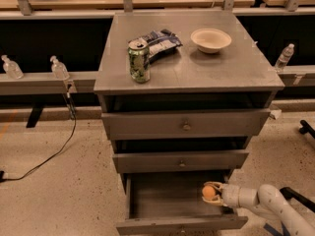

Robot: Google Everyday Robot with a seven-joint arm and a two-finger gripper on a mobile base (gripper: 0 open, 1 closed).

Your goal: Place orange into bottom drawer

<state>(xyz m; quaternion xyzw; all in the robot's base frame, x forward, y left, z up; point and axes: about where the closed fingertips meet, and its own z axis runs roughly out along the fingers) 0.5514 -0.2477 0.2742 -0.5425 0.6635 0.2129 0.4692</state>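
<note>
While the gripper (212, 192) sat over the right-hand part of the pulled-out bottom drawer (167, 204), its fingers were clamped on the orange (209, 191), one finger above the fruit and one below. The orange was at the gripper's tip, over the drawer tray, close to the tray's right wall; whether it touched the drawer floor could not be told. Behind the gripper the white arm (273, 205) ran off to the right and down toward the frame corner. Just below the gripper was the drawer's flat front panel (181, 224). Directly above it was the partly open middle drawer (180, 160), and above that the top drawer (186, 124). Well above, on the cabinet top (211, 70), the white bowl (210, 39) stood almost straight up from the gripper. The green can (139, 60) and a chip bag (160, 40) were up and to its left, touching or nearly so. A black cable (51, 154) lay on the floor far to the left.
</note>
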